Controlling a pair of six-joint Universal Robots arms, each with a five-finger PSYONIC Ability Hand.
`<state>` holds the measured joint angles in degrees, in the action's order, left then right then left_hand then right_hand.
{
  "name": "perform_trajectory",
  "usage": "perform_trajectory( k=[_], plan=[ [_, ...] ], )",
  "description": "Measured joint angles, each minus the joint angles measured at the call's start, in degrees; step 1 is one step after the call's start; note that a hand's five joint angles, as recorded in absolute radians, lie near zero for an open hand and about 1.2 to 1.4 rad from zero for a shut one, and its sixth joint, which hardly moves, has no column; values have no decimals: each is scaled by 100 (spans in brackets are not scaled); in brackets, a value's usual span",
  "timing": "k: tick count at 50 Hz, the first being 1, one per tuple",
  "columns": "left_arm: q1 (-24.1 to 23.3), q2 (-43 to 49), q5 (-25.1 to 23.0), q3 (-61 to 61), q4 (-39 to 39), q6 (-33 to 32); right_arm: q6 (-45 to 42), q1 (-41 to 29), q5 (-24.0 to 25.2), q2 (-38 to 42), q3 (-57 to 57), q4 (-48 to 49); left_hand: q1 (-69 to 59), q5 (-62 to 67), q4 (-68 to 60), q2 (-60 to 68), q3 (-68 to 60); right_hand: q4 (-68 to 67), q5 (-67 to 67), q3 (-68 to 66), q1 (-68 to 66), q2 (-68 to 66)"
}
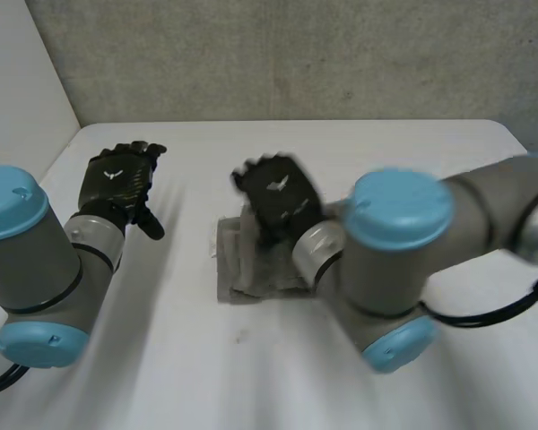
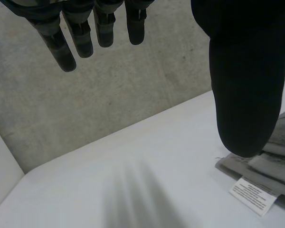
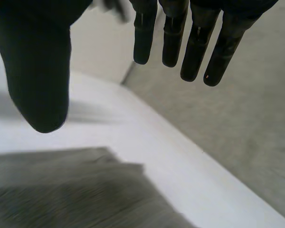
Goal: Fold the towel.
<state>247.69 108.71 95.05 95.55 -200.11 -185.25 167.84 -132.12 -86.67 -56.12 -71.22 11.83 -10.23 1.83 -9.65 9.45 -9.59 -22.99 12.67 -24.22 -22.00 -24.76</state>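
Grey towel (image 1: 251, 273) sits in the middle of the white table (image 1: 161, 358), bunched into a small layered stack, so my guess is the folding's about done. Right hand (image 1: 278, 202) hovers right over its far part, fingers straight and spread, nothing in them, probably placed to pat it flat. Left hand (image 1: 118, 184) hangs well off to the left, fingers loose and apart, likely just parked out of the way. White label (image 2: 252, 194) pokes out at a towel corner. Tabletop's smooth, with a rough concrete wall (image 1: 296, 54) at the far side.
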Motion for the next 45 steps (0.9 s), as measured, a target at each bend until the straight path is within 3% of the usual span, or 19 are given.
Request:
perform_trajectory(
  k=[8,12,27,45],
  plan=[
    [-135,5,3,17,0,-1,444,990,-50,-600,-380,-372,0,0,0,0,0,-1,1,-1,0,0],
    [-158,31,-7,45,-5,-7,446,1587,-24,-641,-718,-623,0,0,0,0,0,-623,552,-483,-258,-418],
    [-241,124,-2,147,-45,-16,440,1947,-21,-385,-1153,-648,0,0,0,0,0,-726,669,-610,-343,-522],
    [-265,160,-13,193,-64,-29,-1333,2569,69,-583,-2512,128,0,0,0,0,0,-1674,1538,-1557,-1220,-1495]
  ],
)
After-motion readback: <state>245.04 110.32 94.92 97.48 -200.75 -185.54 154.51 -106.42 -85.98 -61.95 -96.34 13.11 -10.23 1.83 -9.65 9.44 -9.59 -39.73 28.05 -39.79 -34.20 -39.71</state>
